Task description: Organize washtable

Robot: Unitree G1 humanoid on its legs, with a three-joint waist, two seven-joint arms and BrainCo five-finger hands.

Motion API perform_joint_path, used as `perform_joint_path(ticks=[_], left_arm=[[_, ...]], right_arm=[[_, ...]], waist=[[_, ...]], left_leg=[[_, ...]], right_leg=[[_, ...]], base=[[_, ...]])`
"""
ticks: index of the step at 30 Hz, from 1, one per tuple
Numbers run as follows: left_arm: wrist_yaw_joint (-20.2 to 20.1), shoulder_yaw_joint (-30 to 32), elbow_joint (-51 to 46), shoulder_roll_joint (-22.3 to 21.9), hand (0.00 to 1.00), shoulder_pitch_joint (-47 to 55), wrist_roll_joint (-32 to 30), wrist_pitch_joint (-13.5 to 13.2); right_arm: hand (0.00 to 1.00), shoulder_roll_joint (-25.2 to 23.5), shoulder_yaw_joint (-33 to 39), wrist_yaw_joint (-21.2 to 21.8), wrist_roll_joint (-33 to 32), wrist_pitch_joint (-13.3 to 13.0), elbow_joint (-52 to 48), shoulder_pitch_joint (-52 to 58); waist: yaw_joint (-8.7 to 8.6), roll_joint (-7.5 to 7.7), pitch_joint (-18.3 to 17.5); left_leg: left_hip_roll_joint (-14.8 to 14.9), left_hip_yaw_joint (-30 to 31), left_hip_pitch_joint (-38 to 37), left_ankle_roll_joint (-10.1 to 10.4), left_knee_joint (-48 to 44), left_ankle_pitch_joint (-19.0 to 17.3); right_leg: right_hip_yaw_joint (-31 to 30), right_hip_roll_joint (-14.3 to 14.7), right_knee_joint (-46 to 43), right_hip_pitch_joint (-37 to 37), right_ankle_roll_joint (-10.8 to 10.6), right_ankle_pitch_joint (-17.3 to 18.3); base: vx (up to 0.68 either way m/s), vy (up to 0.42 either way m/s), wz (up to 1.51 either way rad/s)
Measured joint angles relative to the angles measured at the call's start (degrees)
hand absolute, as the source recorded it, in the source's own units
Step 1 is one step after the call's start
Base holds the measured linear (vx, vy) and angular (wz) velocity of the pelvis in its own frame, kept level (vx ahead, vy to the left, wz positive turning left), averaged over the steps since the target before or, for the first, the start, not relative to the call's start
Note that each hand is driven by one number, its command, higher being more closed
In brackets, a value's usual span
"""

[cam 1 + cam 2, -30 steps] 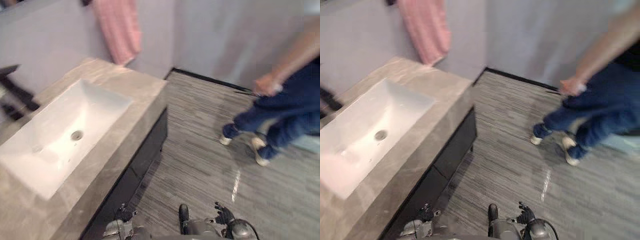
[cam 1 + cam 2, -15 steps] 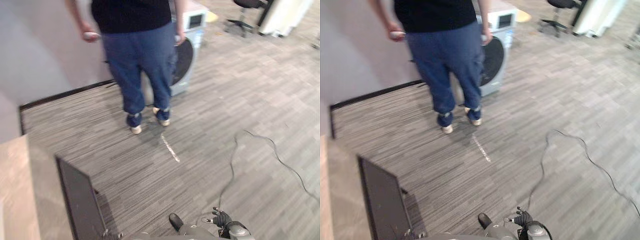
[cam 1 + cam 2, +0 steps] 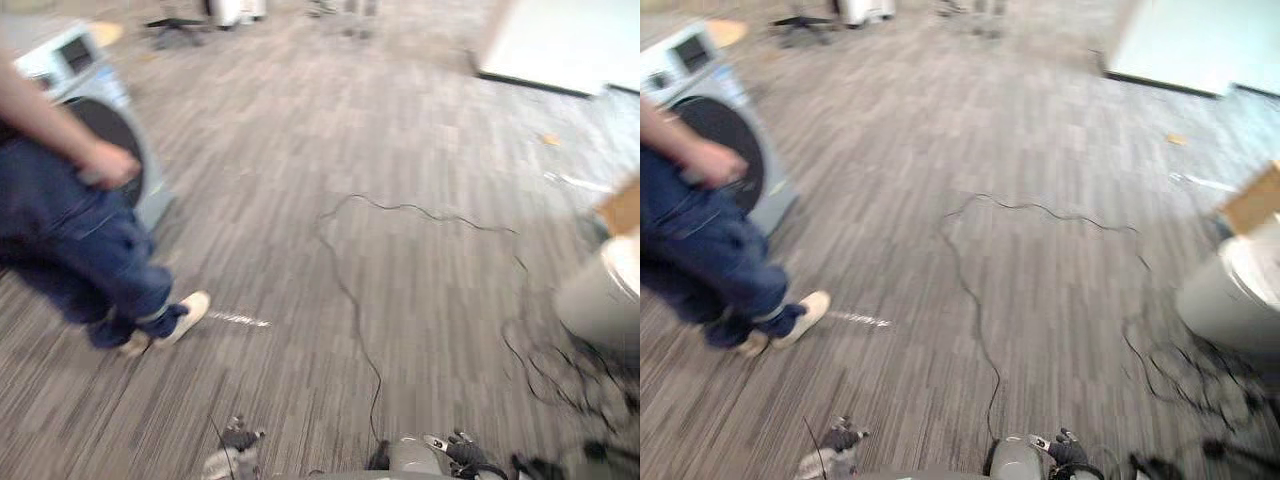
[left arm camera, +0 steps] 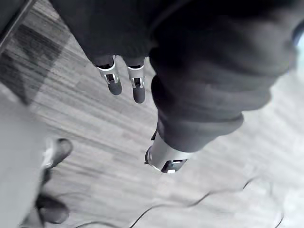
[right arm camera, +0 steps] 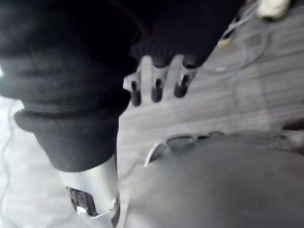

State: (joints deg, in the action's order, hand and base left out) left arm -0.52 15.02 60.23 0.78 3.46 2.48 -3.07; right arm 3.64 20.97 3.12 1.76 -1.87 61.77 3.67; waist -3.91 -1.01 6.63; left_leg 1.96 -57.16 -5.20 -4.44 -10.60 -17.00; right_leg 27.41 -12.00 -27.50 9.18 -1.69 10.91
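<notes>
**A:** Where are the hands, and do they carry anything?

**B:** Both hang low, well apart from the washing machine (image 3: 702, 95). The left hand (image 4: 113, 78) has its silver fingers straight and loose, with the thumb apart and nothing between them. The right hand (image 5: 156, 85) is the same, relaxed and empty. I judge that they hang so because nothing to grasp is within reach.

**A:** And the washtable?

**B:** I cannot tell where it is. The head looks over open floor (image 3: 420, 130), so I think the robot must first find the washtable and face it before any organizing can begin.

**A:** What is around the washing machine?

**B:** The machine is a white box, smooth and hard, with a round dark door in its front. A person (image 3: 70, 240) in blue jeans of soft cloth is just in front of it, mid-step, with one pale shoe (image 3: 187, 312) on the side away from the machine. Far across from the machine stands a round grey bin (image 3: 600, 295) with smooth walls. A flat piece of brown cardboard (image 3: 622, 205) is just beside the bin.

**A:** And the floor itself?

**B:** It has narrow grey strips, matte, somewhat like planks. Whether it is carpet or laminate, I cannot tell.
</notes>
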Motion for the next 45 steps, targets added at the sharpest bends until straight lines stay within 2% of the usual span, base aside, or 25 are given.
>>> perform_joint_path(ticks=[2, 3, 4, 5, 7, 10, 11, 12, 13, 14, 15, 17, 18, 19, 20, 22, 23, 24, 30, 34, 35, 41, 45], left_arm=[[-0.73, -1.06, 1.04, 0.60, 0.00, -0.34, 1.19, 0.12], [-0.73, -1.31, 1.33, 0.22, 0.00, -0.57, 1.91, 0.23], [-0.76, -2.11, 1.36, -0.31, 0.00, -0.67, 2.53, 0.29], [-0.79, -3.56, 1.28, -1.03, 0.00, -0.92, 3.62, 0.24], [-0.86, -5.95, 1.02, -1.47, 0.00, -1.70, 4.08, 0.14], [-1.96, -9.44, 0.19, -1.69, 0.00, -2.52, 4.52, -0.19], [-2.07, -10.69, -0.02, -2.11, 0.00, -2.33, 5.27, -0.11], [-2.11, -10.85, -0.23, -2.76, 0.00, -1.57, 6.26, -0.09], [-2.20, -10.88, -0.83, -2.89, 0.00, -1.10, 6.79, -0.10], [-2.57, -10.85, -1.99, -2.85, 0.00, -0.57, 7.81, -0.28], [-2.55, -10.22, -2.44, -2.60, 0.00, -0.41, 8.41, -0.76], [-2.31, -9.74, -2.47, -2.34, 0.00, -0.11, 8.62, -1.40], [-1.86, -9.72, -2.27, -2.03, 0.00, 0.06, 8.53, -1.84], [-1.87, -9.66, -2.34, -1.86, 0.00, -0.18, 8.44, -1.85], [-1.89, -9.78, -2.15, -1.58, 0.00, -0.31, 8.42, -1.82], [-1.80, -9.58, -1.74, -0.40, 0.00, -0.21, 8.51, -2.15], [-1.80, -9.31, -1.41, 0.24, 0.00, -0.21, 8.59, -2.23], [-1.77, -8.86, -0.87, 1.01, 0.00, -0.07, 8.74, -2.25], [-1.77, -8.78, 2.84, 2.38, 0.00, 0.06, 7.83, -2.20], [-1.80, -10.72, 3.36, 2.72, 0.00, 0.00, 6.61, -2.30], [-1.78, -10.90, 5.03, 4.26, 0.00, 1.64, 5.79, -2.23], [-1.78, -10.92, 4.89, 4.27, 0.00, 1.63, 5.74, -2.24], [-1.76, -12.25, 4.86, 4.62, 0.00, 1.24, 3.03, -2.35]], right_arm=[[0.00, -0.44, 1.50, 0.00, 0.01, 0.09, 0.49, 0.34], [0.00, -0.53, 2.07, 0.10, -0.02, 0.11, 0.74, 0.33], [0.00, -0.14, 2.80, 0.23, -0.06, 0.06, 0.75, 0.41], [0.00, 0.30, 3.41, 0.45, -0.38, 0.02, 0.76, 1.15], [0.00, 0.23, 4.84, 0.60, -2.53, -0.23, 0.51, 2.18], [0.00, 0.31, 5.07, 0.78, -6.73, -0.27, 2.10, 2.64], [0.00, 0.27, 5.75, 0.83, -8.13, -0.13, 2.26, 2.77], [0.00, 0.05, 6.31, 0.83, -8.44, -0.18, 2.13, 3.35], [0.00, 0.05, 6.22, 0.81, -8.44, -0.18, 2.12, 3.36], [0.00, 0.33, 6.17, 0.80, -8.42, -0.22, 2.16, 2.81], [0.00, 0.06, 6.15, 0.89, -8.36, -0.32, 2.77, 2.57], [0.00, 0.36, 6.08, 1.09, -8.34, -0.50, 3.21, 2.69], [0.00, 0.59, 6.01, 1.44, -8.27, -0.56, 3.15, 3.12], [0.00, 0.71, 5.87, 1.67, -8.16, -0.55, 3.22, 3.10], [0.00, 0.71, 4.92, 1.86, -8.13, -0.41, 3.40, 3.51], [0.00, -0.29, 4.29, 1.84, -8.16, -0.55, 3.94, 5.07], [0.00, -0.49, 3.60, 1.86, -8.16, -0.52, 4.29, 5.43], [0.00, -0.91, 3.45, 1.83, -8.36, -0.52, 4.36, 5.93], [0.00, -0.67, 0.94, 1.82, -8.15, -0.87, 4.43, 6.10], [0.00, -0.07, -1.37, 1.85, -7.70, -1.13, 4.81, 6.07], [0.00, 0.25, -5.40, 2.24, -5.60, -1.35, 5.43, 5.67], [0.00, 0.25, -5.42, 2.24, -5.64, -1.36, 5.41, 5.66], [0.00, 0.37, -6.42, 2.20, -6.58, -1.67, 5.27, 5.63]], waist=[[-0.10, 0.80, -0.34], [-0.18, 0.30, -0.16], [-0.45, -0.95, 0.27], [-1.74, -2.01, 0.36], [-1.92, -2.43, 0.58], [-1.80, -2.40, 0.71], [-1.86, -2.86, 1.15], [-1.55, -3.10, 1.31], [-1.35, -2.51, 1.58], [-1.02, -2.54, 1.60], [0.10, -2.70, 1.71], [0.77, -2.62, 1.73], [0.86, -3.18, 1.88], [1.07, -2.98, 1.99], [1.09, -2.56, 1.61], [1.16, -0.08, 0.74], [1.14, 0.38, 0.62], [1.12, 1.54, -0.06], [1.13, 1.40, -1.64], [1.38, 1.45, -1.82], [1.88, 3.21, -4.96], [1.80, 3.21, -4.91], [1.53, 3.34, -4.95]], left_leg=[[-0.09, -4.66, -0.39, -0.04, -1.33, -0.02], [0.32, -5.93, -1.14, -0.09, -2.15, 0.01], [0.85, -6.41, -1.95, -0.08, -2.83, 0.01], [1.56, -7.10, -2.88, -0.08, -3.98, 0.01], [2.99, -7.61, -3.40, -0.08, -6.72, 0.01], [7.99, -7.22, -2.57, -0.07, -17.00, 0.00], [11.18, -5.57, -2.36, 0.22, -22.99, 0.17], [14.74, -0.92, -0.45, 1.66, -30.74, 1.59], [15.51, 2.46, 1.38, 2.54, -33.71, 2.17], [13.20, 12.26, 5.08, 3.14, -33.55, 0.93], [8.63, 26.92, 8.15, 5.03, -29.55, -0.57], [6.35, 35.01, 8.54, 5.86, -23.62, -0.76], [6.20, 41.82, 8.56, 7.62, -13.15, 0.73], [6.37, 42.28, 8.58, 7.19, -11.90, 1.69], [4.79, 41.74, 8.08, 7.24, -9.33, 2.25], [1.94, 40.87, 7.21, 5.77, -4.58, 4.80], [0.79, 40.69, 6.62, 4.96, -2.38, 5.93], [-0.88, 40.58, 4.61, 4.27, 1.41, 7.77], [-2.61, 41.37, 2.11, 3.88, 5.15, 8.93], [-1.94, 42.31, 0.40, 3.88, 5.29, 8.92], [-2.06, 43.64, -0.19, 4.40, 11.60, 12.93], [-2.00, 43.46, -0.18, 4.41, 11.70, 12.93], [-1.93, 42.74, 0.43, 4.41, 12.04, 12.93]], right_leg=[[-1.88, 1.22, 7.53, -2.40, 0.58, -2.88], [-2.79, 1.79, 10.30, -3.69, -0.14, -3.40], [-4.16, 2.72, 12.18, -4.81, -0.78, -4.76], [-5.42, 3.47, 13.76, -5.93, -1.19, -5.37], [-6.92, 3.98, 14.02, -6.11, -1.29, -5.39], [-10.23, 4.96, 14.64, -6.37, -1.28, -5.40], [-11.62, 6.01, 15.35, -7.19, -0.77, -5.73], [-13.39, 7.07, 16.23, -8.10, -0.32, -6.00], [-14.59, 7.28, 16.58, -8.28, -0.20, -6.07], [-17.72, 7.22, 16.51, -7.90, 0.03, -6.27], [-21.85, 7.24, 16.82, -7.32, -0.24, -7.07], [-24.93, 7.37, 16.82, -6.88, -0.89, -7.53], [-27.43, 8.50, 17.50, -6.52, -1.76, -7.17], [-28.20, 8.66, 17.33, -6.04, -2.52, -7.36], [-29.43, 8.08, 18.65, -5.80, -3.03, -8.07], [-30.31, 6.07, 22.20, -6.17, -3.25, -9.88], [-30.74, 5.39, 23.05, -5.99, -3.55, -10.26], [-30.77, 4.47, 24.11, -6.45, -3.50, -10.97], [-30.42, 3.87, 27.04, -8.53, -3.52, -11.24], [-29.18, 4.47, 27.87, -10.77, -3.48, -11.27], [-27.17, 5.12, 30.92, -9.85, -4.31, -14.14], [-27.29, 5.16, 30.94, -9.64, -4.31, -14.14], [-27.72, 5.25, 30.88, -8.60, -4.33, -14.15]], base=[[-0.02, -0.117, -1.56], [0.01, -0.159, -1.48], [0.01, -0.167, -1.16], [0.02, -0.221, -0.79], [0.02, -0.159, -0.54], [0.01, -0.165, -0.60], [-0.03, -0.109, -0.66], [-0.03, -0.100, -0.75], [0.02, -0.066, -0.95], [0.05, 0.025, -1.36], [0.05, 0.060, -1.48], [-0.01, 0.131, -1.16], [-0.05, 0.184, -0.85], [-0.03, 0.188, -0.68], [0.02, 0.109, -0.22], [0.05, 0.116, -0.04], [0.10, 0.135, 0.04], [0.11, 0.101, 0.05], [0.13, 0.063, 0.01], [0.08, -0.016, 0.03], [0.00, 0.000, 0.00], [0.00, 0.000, -0.02], [0.00, -0.006, -0.07]])
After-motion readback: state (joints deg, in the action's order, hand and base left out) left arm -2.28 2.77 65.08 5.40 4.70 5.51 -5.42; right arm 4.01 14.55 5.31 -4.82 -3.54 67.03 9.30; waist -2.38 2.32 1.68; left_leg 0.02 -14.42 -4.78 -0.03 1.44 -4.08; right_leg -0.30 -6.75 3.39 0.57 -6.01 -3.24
